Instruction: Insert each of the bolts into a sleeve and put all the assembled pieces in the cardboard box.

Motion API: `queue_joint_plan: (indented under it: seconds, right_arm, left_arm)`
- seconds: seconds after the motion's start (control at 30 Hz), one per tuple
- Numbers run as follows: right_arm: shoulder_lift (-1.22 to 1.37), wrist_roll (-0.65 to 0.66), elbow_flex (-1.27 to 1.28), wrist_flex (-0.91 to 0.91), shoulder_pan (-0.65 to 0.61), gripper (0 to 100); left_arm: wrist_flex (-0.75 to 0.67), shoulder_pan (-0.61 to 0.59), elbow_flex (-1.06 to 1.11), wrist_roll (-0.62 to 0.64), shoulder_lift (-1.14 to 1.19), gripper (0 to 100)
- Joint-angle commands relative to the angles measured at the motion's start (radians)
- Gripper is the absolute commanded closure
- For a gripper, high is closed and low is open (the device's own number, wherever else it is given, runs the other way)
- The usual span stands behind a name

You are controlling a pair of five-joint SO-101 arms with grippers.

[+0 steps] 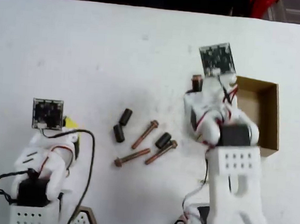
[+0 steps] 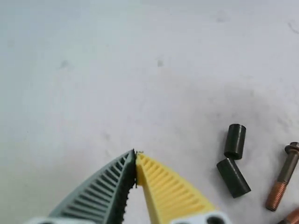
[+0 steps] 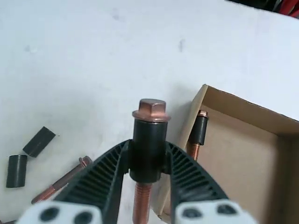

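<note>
Inside the cardboard box (image 3: 243,114), seen from the right wrist view, one assembled piece (image 3: 198,135) rests against a wall; the right gripper (image 3: 147,151), at the box's edge, pinches a sleeve (image 3: 148,140) with a bolt (image 3: 149,109) through it, head up. Between the arms on the table (image 1: 93,45) lie three loose bolts (image 1: 145,134) and three loose sleeves (image 1: 118,133) with open room around; the left gripper (image 2: 135,156) hangs over bare surface beside them, jaws pressed together

- We see a white desk (image 1: 67,43).
- Three copper bolts (image 1: 145,134) and three black sleeves (image 1: 125,116) lie loose near its middle.
- An open cardboard box (image 1: 273,119) sits on its right side.
</note>
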Motion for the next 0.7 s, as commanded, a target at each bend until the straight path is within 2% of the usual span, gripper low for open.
queue_joint_plan:
  seconds: [0.0, 0.07, 0.33, 0.5, 0.67]
  right_arm:
    - [0.101, 0.014, -0.138, -0.005, 0.045, 98.1]
    - [0.163, 0.014, -0.173, -0.001, 0.062, 98.1]
    - [0.424, 0.015, -0.315, -0.001, 0.148, 98.1]
    - [0.608, 0.017, -0.431, 0.001, 0.222, 98.1]
    - [0.785, 0.104, -0.554, 0.067, 0.254, 98.1]
  left_arm:
    - [0.011, -0.045, -0.002, -0.008, -0.120, 98]
    - [0.049, -0.042, -0.003, -0.008, -0.186, 98]
    - [0.057, -0.042, 0.005, -0.006, -0.157, 98]
    - [0.037, -0.042, 0.080, -0.006, -0.157, 98]
    - [-0.041, -0.042, 0.138, -0.006, -0.157, 98]
